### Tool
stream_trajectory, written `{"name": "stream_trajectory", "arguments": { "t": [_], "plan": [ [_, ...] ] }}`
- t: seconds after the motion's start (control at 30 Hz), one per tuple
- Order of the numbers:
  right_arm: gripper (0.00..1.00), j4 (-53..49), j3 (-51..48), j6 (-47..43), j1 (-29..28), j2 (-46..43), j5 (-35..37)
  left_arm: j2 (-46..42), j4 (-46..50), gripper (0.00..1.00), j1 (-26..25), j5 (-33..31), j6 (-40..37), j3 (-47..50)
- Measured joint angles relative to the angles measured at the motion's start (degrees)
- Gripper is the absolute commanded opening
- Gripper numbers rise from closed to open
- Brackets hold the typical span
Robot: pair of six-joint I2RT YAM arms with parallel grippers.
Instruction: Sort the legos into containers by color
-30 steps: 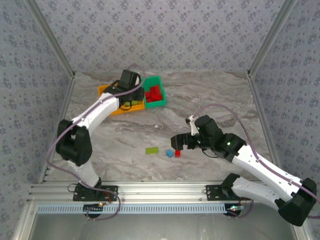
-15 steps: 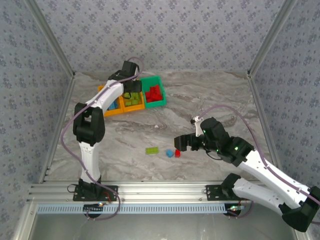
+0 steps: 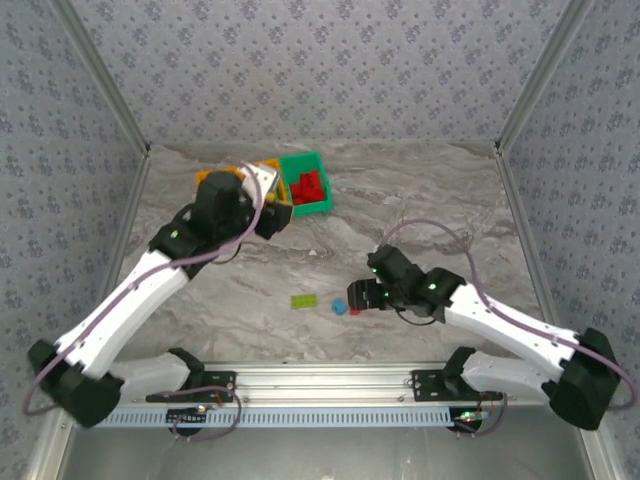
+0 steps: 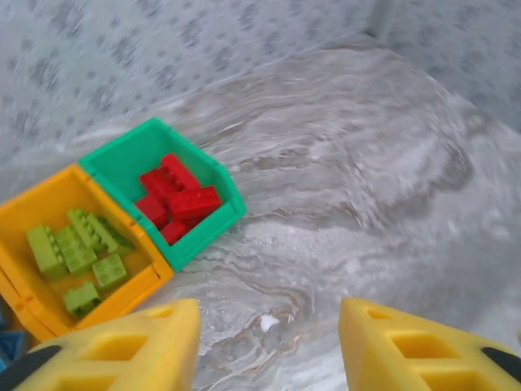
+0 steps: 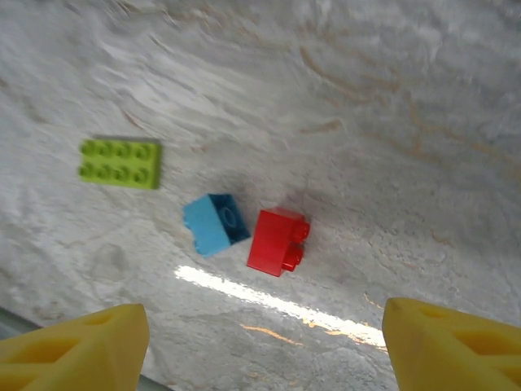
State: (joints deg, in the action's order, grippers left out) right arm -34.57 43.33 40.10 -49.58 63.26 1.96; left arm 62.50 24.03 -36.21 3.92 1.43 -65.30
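Top view: left end effector point(image 3: 268, 212) hangs just in front of the row of small open plastic bins, by the green bin point(image 3: 300, 160) and the orange bin point(image 3: 268, 164). Right end effector point(image 3: 352, 298) is low over the marbled grey surface point(image 3: 420, 200), right at three loose legos: a flat lime green studded brick point(image 3: 304, 300), a small light blue brick point(image 3: 340, 306) and a small red brick point(image 3: 355, 311).

Left wrist view: yellow fingers point(image 4: 122, 350) parted, nothing between them. Green bin carries the red legos point(image 4: 175, 195), the orange bin beside it the lime legos point(image 4: 77, 252). The blue sliver at the lower left edge is probably the third bin's load; too cropped to confirm.

Right wrist view: yellow fingers point(image 5: 456, 350) spread wide, empty, red brick roughly centred ahead of them. Red and blue sit corner to corner, lime brick apart to the left.

Step in hand, as I read it: grab the red one.
- Centre on the red brick.
- Turn the wrist so the pads land on the faces away from the blue brick.
- Come straight down and close square, or the blue one gets shoved or pinched too.
- Then to the green bin.
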Motion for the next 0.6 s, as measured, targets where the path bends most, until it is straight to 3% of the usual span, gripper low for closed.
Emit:
{"name": "stream_trajectory", "arguments": {
  "t": [0.13, 0.3, 0.43, 0.53, 0.6],
  "plan": [
    [0.69, 2.4, -0.2, 4.8, -1.4, 7.0, 0.7, -9.0, 1.3, 0.68, -2.6, 8.3, -12.5, 8.8],
    [0.53, 6.3, -0.3, 9.0, -1.8, 12.8, 1.8, -14.6, 3.5, 0.82, -5.9, 18.6, -27.5, 18.5],
    [0.49, 8.4, -0.5, 10.8, -1.8, 15.9, 2.7, -14.7, 6.1, 0.99, -6.6, 21.8, -35.8, 20.5],
    [0.44, 10.4, -1.4, 12.1, -1.8, 17.4, 3.1, -14.4, 7.5, 0.99, -6.6, 22.4, -39.8, 20.5],
    [0.34, 11.3, -2.1, 12.9, -1.8, 18.2, 3.3, -14.1, 8.7, 0.99, -6.6, 22.3, -41.5, 20.6]
  ]
}}
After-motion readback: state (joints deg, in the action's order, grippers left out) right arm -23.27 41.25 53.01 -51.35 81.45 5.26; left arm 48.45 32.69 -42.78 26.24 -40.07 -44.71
